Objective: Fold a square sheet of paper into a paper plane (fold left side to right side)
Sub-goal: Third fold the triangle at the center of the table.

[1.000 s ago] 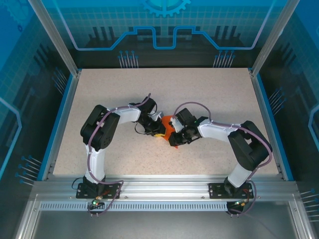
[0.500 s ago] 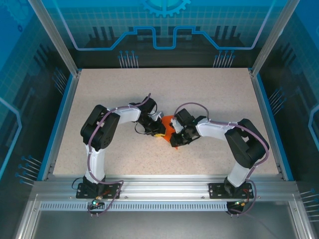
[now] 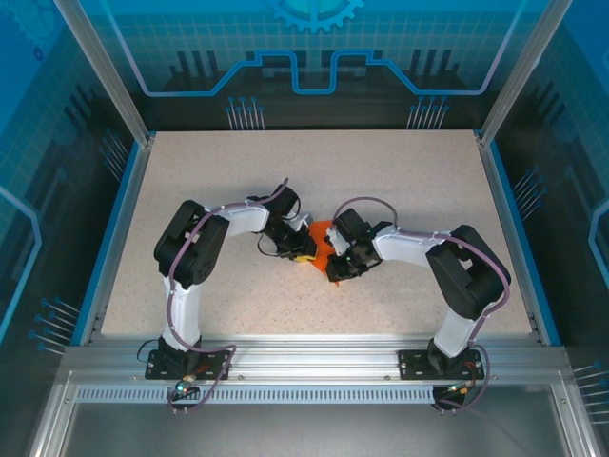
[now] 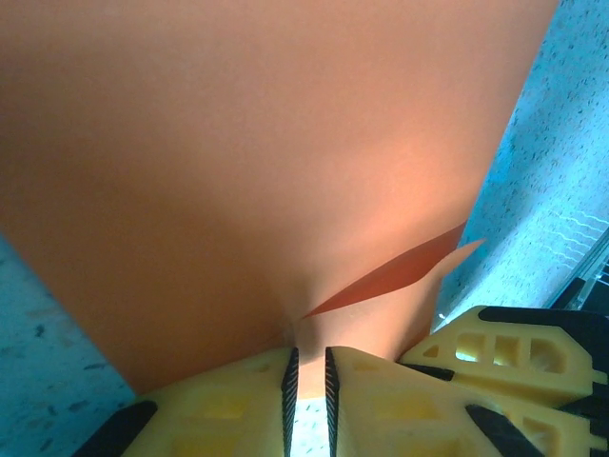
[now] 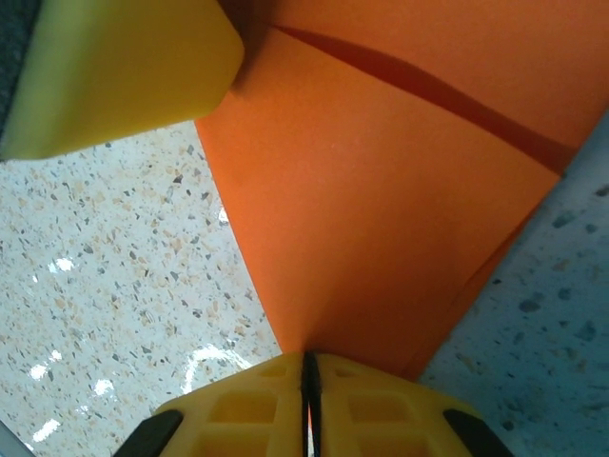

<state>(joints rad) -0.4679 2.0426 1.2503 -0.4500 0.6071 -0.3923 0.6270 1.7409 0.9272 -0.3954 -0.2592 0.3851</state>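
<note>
Left gripper (image 4: 307,367): yellow jaws a narrow slit apart at the edge of the thin bright orange paper sheet (image 4: 238,171); hold unclear.
Sheet: creased, mid-table on the speckled beige tabletop (image 3: 400,181), between both grippers.
Right gripper (image 5: 307,367): jaws pressed together, pinching the sheet's corner.

In total there is 1 orange paper sheet (image 3: 321,236), 2 arms, i.e. left arm (image 3: 190,257) & right arm (image 3: 466,271), 2 grippers, i.e. left gripper (image 4: 308,381) & right gripper (image 5: 310,376), and 1 speckled table (image 3: 400,181).
</note>
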